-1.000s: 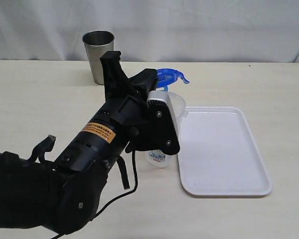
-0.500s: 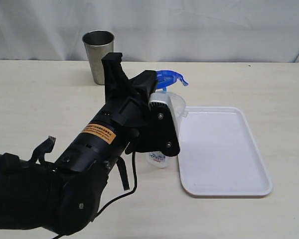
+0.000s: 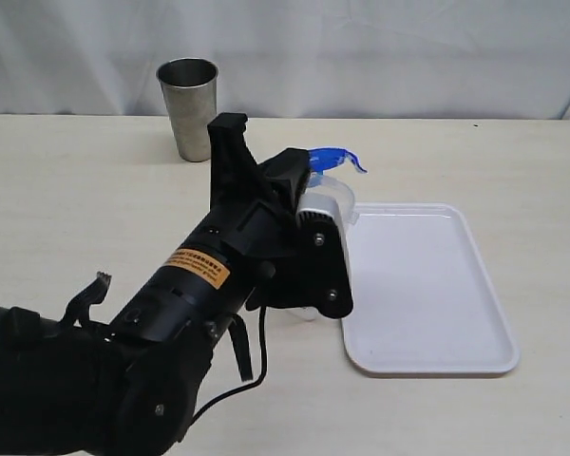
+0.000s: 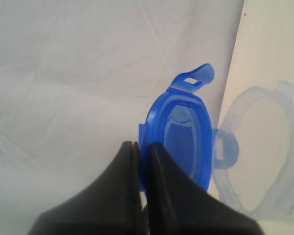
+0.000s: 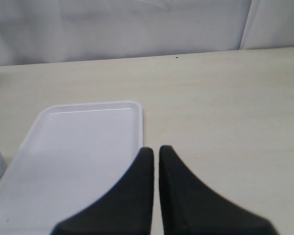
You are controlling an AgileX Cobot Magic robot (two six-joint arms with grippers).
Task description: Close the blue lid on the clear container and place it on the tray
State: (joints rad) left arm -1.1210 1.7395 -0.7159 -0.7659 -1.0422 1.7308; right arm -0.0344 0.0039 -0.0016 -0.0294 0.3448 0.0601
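Left gripper (image 3: 300, 163) pinching the blue lid (image 3: 334, 158), apparently to tip it shut.
Exterior view: the lid stands open above the clear container (image 3: 340, 201), which sits just beside the tray (image 3: 427, 369). Left wrist view: jaws together, tips at the lid's edge, pinching it. Right wrist view: the right gripper (image 5: 156, 156), jaws together and empty, hovers beside the tray, out of the way.

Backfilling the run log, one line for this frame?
left end effector: shut, at raised lid | lid: not closed | container: on table beside tray | right end effector: shut, holding nothing
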